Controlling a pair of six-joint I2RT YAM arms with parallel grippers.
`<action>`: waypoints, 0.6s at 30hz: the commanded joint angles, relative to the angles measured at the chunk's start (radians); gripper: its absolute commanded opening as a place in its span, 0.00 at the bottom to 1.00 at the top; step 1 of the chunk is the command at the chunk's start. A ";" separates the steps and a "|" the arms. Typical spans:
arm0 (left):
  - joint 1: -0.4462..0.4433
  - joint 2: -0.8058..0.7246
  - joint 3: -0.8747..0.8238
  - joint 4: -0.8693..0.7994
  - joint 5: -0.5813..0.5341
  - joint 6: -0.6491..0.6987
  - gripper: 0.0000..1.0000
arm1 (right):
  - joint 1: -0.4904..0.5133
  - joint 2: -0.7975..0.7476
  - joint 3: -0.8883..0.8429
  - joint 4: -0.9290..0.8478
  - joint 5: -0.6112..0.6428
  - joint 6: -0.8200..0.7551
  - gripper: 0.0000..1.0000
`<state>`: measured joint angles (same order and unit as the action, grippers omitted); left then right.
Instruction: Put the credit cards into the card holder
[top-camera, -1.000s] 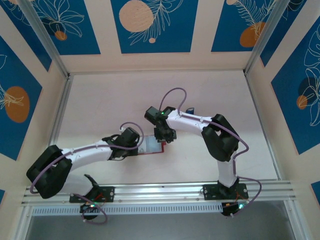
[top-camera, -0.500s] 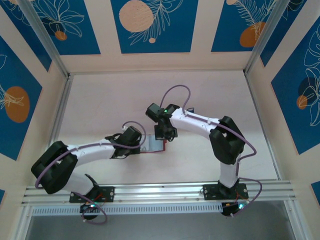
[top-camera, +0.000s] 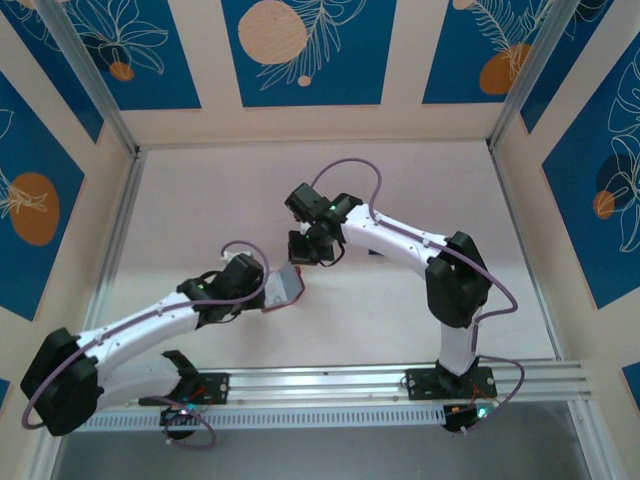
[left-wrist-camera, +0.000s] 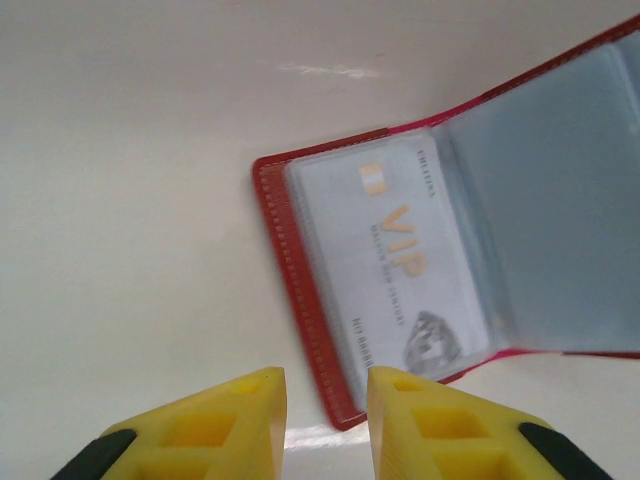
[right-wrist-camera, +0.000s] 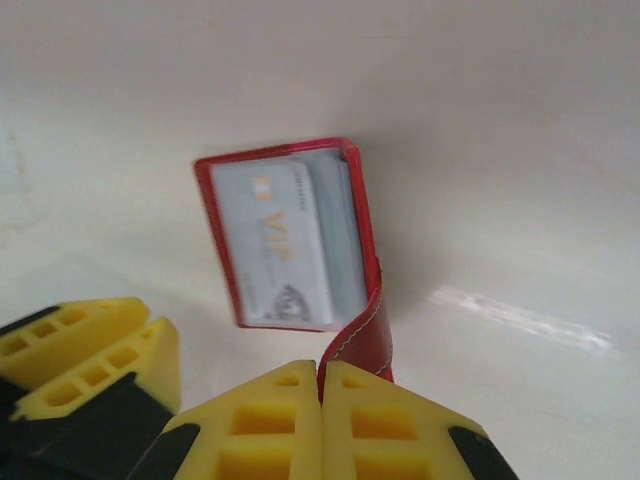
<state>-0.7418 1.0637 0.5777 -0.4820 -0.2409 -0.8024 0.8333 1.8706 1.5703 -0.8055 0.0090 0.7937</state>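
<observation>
On the table (top-camera: 200, 200), your right gripper (right-wrist-camera: 320, 405) was clamped on the wallet (right-wrist-camera: 366, 240), pinching its red cover upright. Your left gripper (left-wrist-camera: 326, 420) stood narrowly parted and empty, just short of the wallet's corner. One card (left-wrist-camera: 400, 250) sat inside a sleeve. You seemed mid-closing: next, fold the cover over the card. The left wrist view gave you the card's VIP lettering; from above the wallet was a small red-edged patch.
</observation>
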 joint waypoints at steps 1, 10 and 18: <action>0.035 -0.056 -0.035 -0.182 -0.043 -0.054 0.26 | 0.008 0.019 0.030 0.029 -0.098 0.028 0.00; 0.094 -0.192 -0.078 -0.272 -0.019 -0.096 0.08 | 0.091 0.120 0.132 0.101 -0.209 0.044 0.00; 0.104 -0.290 -0.054 -0.335 -0.081 -0.121 0.01 | 0.152 0.307 0.191 0.247 -0.359 0.083 0.05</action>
<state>-0.6498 0.8227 0.5022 -0.7502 -0.2707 -0.9012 0.9649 2.1094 1.7329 -0.6109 -0.2550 0.8505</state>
